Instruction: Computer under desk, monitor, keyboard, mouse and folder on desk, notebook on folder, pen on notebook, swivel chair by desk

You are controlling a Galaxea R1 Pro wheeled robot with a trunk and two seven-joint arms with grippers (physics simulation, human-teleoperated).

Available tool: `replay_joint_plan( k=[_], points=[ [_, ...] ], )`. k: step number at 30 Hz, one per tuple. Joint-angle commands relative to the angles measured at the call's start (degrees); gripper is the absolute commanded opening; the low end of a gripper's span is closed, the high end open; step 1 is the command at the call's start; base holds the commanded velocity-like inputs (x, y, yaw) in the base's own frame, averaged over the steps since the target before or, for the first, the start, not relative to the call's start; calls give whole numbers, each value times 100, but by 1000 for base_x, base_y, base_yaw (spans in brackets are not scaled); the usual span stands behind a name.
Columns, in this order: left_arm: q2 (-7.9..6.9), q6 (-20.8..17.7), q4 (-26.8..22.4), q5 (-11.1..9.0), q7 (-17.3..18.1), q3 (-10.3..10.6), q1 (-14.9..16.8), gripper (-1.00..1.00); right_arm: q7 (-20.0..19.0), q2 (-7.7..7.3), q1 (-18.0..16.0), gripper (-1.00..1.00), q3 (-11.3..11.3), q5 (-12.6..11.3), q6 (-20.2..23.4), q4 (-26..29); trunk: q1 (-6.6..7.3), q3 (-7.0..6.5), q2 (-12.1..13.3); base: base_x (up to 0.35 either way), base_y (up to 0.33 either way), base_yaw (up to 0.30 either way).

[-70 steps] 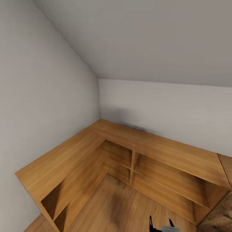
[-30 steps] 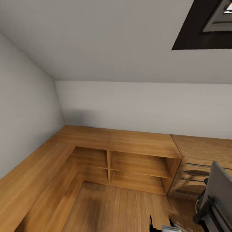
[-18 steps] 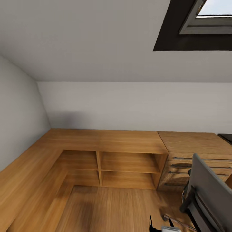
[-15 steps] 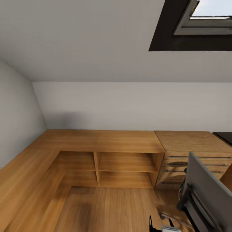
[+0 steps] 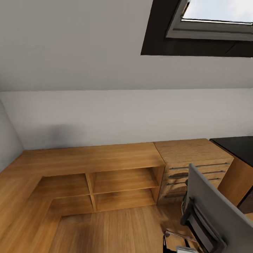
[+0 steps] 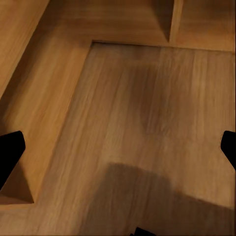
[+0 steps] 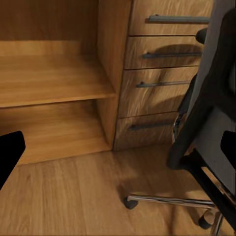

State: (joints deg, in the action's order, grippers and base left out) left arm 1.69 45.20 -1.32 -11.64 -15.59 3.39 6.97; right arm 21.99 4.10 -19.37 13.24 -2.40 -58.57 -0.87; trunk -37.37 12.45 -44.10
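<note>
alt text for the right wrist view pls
A grey swivel chair with a chrome castor base stands on a wooden floor beside a light wooden drawer cabinet. Open wooden shelves adjoin the cabinet, and the right pincer's dark fingertips sit wide apart, holding nothing.

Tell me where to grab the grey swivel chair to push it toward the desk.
Take the grey padded swivel chair by the top edge of its tall flat backrest, coming from behind with the right pincer. The back faces the robot, and that thin upper edge is free. The black armrest is lower and slanted, so probably less steady.
</note>
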Motion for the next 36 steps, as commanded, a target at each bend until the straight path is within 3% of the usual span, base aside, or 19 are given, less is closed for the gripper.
replay_joint_plan(
  k=[1,9,25,36],
  points=[
    [2,16,1,-40,-14,39,1,100,28,3,-7,100,48,-24,-14,-9,-4,8,-6,313,18,-300],
    [-1,15,0,-40,-14,39,2,100,26,3,-6,100,47,-24,-11,-9,-4,8,-6,277,6,-300],
    [-2,17,1,-40,-14,39,0,100,25,3,-10,100,47,-24,-14,-9,-4,8,-6,25,8,-300],
    [-2,24,-1,-47,-14,39,1,100,25,3,-6,100,47,-24,-13,-9,-4,8,-6,116,234,-300]
  ],
)
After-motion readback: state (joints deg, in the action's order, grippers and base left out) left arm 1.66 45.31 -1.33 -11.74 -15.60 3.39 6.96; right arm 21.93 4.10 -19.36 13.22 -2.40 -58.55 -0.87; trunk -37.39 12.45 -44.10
